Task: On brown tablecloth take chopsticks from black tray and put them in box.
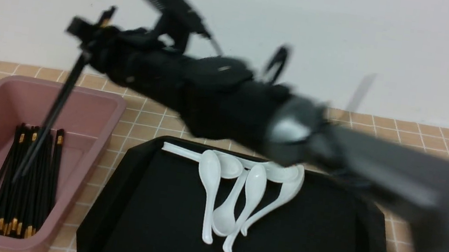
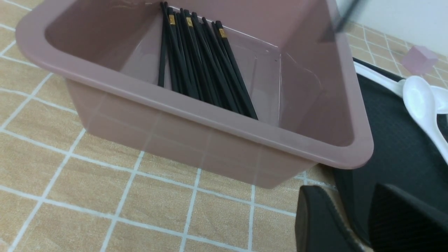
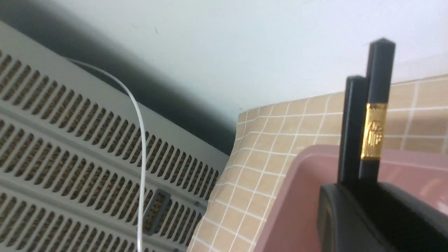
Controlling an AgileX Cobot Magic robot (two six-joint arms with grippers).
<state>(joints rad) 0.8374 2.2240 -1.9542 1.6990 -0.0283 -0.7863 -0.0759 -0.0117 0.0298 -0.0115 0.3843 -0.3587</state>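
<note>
My right gripper (image 1: 88, 36) is shut on two black chopsticks (image 1: 55, 108) and holds them nearly upright over the mauve-pink box (image 1: 118, 107). Their lower ends hang inside the box, just above several more chopsticks (image 1: 25, 186) lying on its floor. The right wrist view shows the held chopsticks (image 3: 371, 133), one with a gold band, rising from the closed gripper (image 3: 360, 187) above the box (image 3: 308, 182). My left gripper (image 2: 360, 210) is slightly open and empty, low beside the box (image 2: 210, 115), at the edge of the black tray (image 2: 392, 150). No chopsticks show on the visible part of the black tray (image 1: 320, 251).
Several white ceramic spoons (image 1: 237, 193) lie on the tray's far half. A small pink cube (image 2: 418, 59) sits on the brown tablecloth (image 1: 152, 116) beyond the tray. My right arm reaches across above the tray. A grey vented panel (image 3: 70, 147) stands by the table's edge.
</note>
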